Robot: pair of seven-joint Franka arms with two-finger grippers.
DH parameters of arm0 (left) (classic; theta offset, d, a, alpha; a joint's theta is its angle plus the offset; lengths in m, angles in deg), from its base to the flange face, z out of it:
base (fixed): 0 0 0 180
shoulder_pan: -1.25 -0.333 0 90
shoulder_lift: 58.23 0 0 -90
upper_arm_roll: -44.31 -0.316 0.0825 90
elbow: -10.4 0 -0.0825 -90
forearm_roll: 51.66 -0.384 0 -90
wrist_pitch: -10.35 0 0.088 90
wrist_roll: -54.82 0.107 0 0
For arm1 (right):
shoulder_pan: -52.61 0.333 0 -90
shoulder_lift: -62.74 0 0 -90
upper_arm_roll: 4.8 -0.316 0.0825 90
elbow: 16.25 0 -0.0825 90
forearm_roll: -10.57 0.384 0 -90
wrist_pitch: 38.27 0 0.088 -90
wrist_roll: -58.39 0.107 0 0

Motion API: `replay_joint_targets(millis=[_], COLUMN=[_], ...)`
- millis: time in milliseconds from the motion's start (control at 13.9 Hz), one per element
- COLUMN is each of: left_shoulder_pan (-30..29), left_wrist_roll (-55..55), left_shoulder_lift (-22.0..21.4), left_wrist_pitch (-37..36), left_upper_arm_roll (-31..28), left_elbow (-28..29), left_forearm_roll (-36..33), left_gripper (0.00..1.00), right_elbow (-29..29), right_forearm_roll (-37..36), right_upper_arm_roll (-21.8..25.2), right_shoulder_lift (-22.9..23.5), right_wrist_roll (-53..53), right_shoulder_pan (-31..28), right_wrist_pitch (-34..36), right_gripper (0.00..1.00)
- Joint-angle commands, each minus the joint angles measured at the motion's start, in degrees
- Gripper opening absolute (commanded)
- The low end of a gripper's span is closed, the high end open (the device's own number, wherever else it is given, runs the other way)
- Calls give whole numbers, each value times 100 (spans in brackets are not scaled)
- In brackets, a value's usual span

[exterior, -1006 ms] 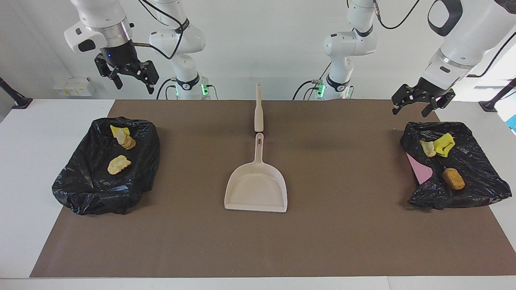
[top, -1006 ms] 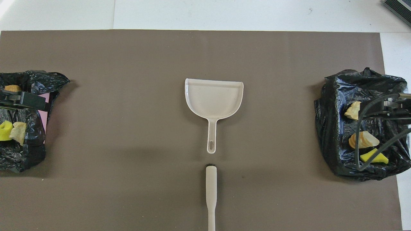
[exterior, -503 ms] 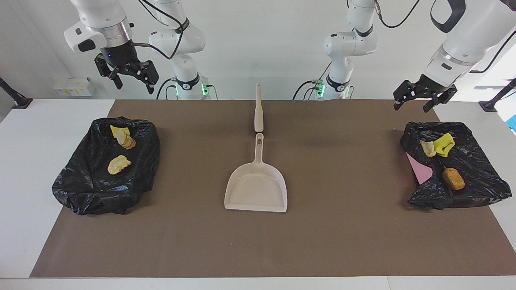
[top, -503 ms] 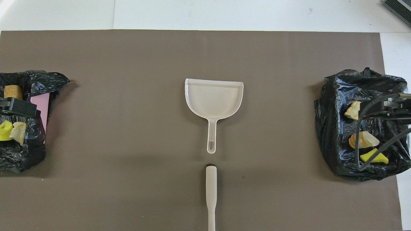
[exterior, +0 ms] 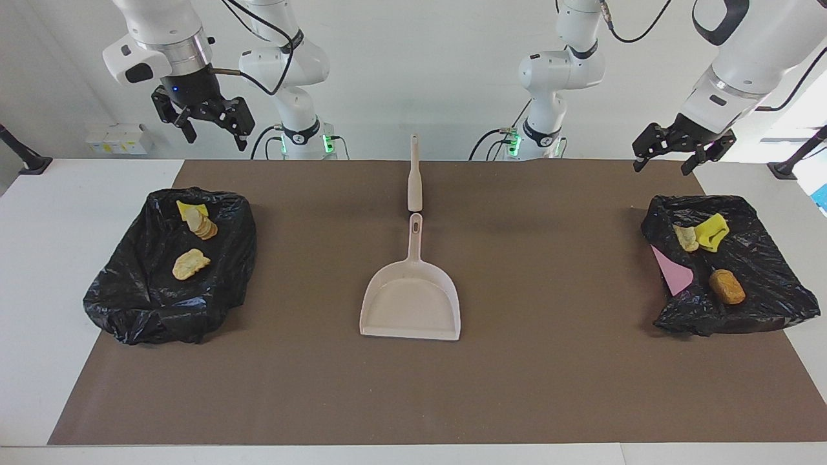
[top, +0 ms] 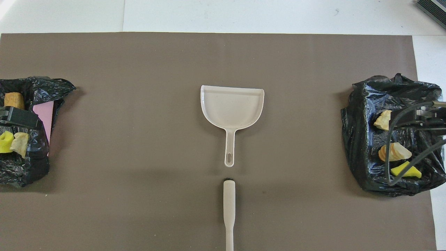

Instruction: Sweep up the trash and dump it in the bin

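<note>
The trash lies in two black bag-lined bins. The bin point(exterior: 129, 303) at the right arm's end holds a yellow chunk point(exterior: 187, 208) and two tan pieces point(exterior: 204, 225) point(exterior: 190, 263). The bin point(exterior: 769, 290) at the left arm's end holds a yellow chunk point(exterior: 712, 231), a pale tan piece point(exterior: 686, 237) and a brown bread-like piece point(exterior: 727, 286). My right gripper point(exterior: 216, 139) hangs open and holding nothing, high over its bin's mat-side edge. My left gripper point(exterior: 664, 163) is also open with nothing in it, raised over its bin's mat-side edge.
A beige dustpan point(exterior: 410, 300) lies at the middle of the brown mat point(exterior: 549, 387), its handle toward the robots. The brush's beige handle point(exterior: 414, 177) lies in line with it, nearer the robots. Pink shows at the left-end bin's mat-facing side.
The left gripper has risen and drawn back toward the robots. The right gripper, trash, dustpan and brush have not moved.
</note>
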Motion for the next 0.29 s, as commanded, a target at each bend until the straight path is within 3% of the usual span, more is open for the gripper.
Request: replay_joint_targets(millis=[0,216], left_shoulder_pan=[-8,-8], left_wrist_roll=[78,78], left_shoulder_lift=[109,100], left_wrist_pitch=[-181,-172], left_upper_arm_roll=[6,-3], left_elbow=[-209,-209], left_forearm_roll=[-65,-83], left_gripper=[100,100], right_elbow=[116,116], right_forearm_roll=[12,12], right_upper_arm_roll=[-11,-11], right_shoulder_lift=[-113,-113], right_wrist_roll=[27,27], right_shoulder_pan=[-26,-26], right_wrist_pitch=[14,14], right_gripper=[100,100])
